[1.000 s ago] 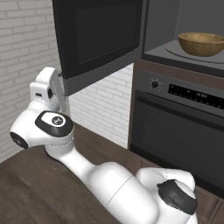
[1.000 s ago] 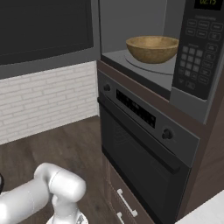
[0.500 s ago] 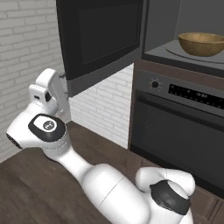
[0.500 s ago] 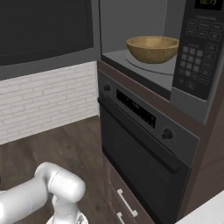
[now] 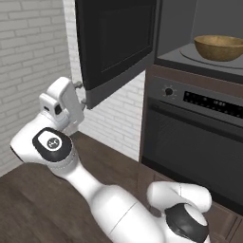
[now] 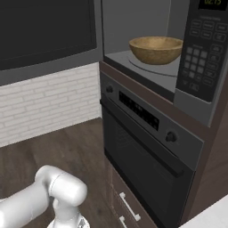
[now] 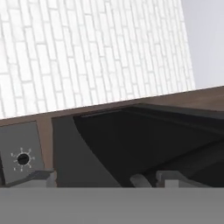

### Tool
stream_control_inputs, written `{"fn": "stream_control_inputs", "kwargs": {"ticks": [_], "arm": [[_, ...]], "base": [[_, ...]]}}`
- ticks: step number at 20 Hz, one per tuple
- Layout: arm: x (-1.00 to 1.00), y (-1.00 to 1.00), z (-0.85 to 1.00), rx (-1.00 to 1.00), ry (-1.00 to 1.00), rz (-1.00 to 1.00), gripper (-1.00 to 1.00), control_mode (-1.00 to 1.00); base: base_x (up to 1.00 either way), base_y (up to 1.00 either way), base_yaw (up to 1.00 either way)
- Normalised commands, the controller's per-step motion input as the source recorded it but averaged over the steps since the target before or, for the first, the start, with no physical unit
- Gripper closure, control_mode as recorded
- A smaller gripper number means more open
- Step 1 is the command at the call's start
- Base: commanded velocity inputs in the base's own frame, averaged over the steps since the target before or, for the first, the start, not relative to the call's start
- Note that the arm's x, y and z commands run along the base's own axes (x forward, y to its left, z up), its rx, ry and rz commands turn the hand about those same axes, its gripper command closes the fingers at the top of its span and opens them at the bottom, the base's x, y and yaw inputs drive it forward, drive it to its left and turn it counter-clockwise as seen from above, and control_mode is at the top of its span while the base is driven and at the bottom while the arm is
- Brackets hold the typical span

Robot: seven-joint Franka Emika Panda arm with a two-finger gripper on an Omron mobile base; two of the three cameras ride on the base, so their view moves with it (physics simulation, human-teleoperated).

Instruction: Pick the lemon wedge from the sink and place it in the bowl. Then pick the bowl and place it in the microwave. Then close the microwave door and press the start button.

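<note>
At far left in left base view, my tool (image 5: pixel 80 97) sits just left of the microwave door's (image 5: pixel 118 42) lower corner; can't tell how far it's open, nothing seen held. Door's swung open. Right of it, bowl (image 5: pixel 219 47) rests inside microwave (image 6: pixel 151 67) on the turntable.

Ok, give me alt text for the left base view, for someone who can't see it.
The white arm's gripper is raised to the lower corner of the open microwave door. To the right, the bowl sits inside the microwave, above the oven.
</note>
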Motion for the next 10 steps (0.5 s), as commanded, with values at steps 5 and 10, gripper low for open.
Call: {"fn": "stream_control_inputs", "kwargs": {"ticks": [5,10], "arm": [[-0.01,-1.0,0.38,0.11,-0.01,-0.08,-1.0,-1.0],[0.0,-1.0,0.42,0.15,0.0,-0.03,-1.0,-1.0]], "base": [[0.0,0.0,0.0],[0.0,0.0,0.0]]}}
